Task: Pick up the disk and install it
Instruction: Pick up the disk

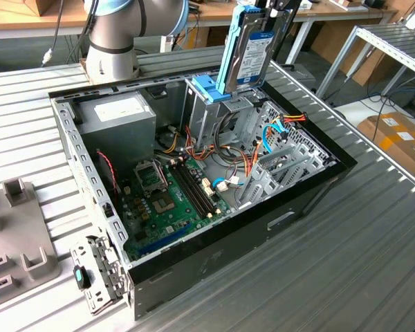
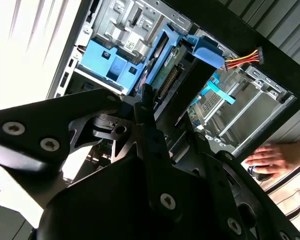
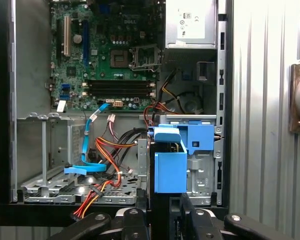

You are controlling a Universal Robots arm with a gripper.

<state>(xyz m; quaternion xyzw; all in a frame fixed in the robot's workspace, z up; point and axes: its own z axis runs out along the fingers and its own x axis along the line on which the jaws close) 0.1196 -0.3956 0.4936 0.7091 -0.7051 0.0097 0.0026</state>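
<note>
The disk, a dark drive with a label and bright blue side rails, stands on end above the metal drive cage inside the open computer case. My gripper is shut on the disk's upper end. The disk's lower end reaches the cage top, right beside the cage's blue bracket. I cannot tell whether it has entered the bay. In the first wrist view the disk is seen end-on over the cage bracket, with my gripper around it. The second wrist view shows the disk from its side.
The motherboard, power supply and loose orange and blue cables fill the case. The arm's base stands behind it. Grey fixtures lie at the exterior view's left. A person's hand rests beside the case.
</note>
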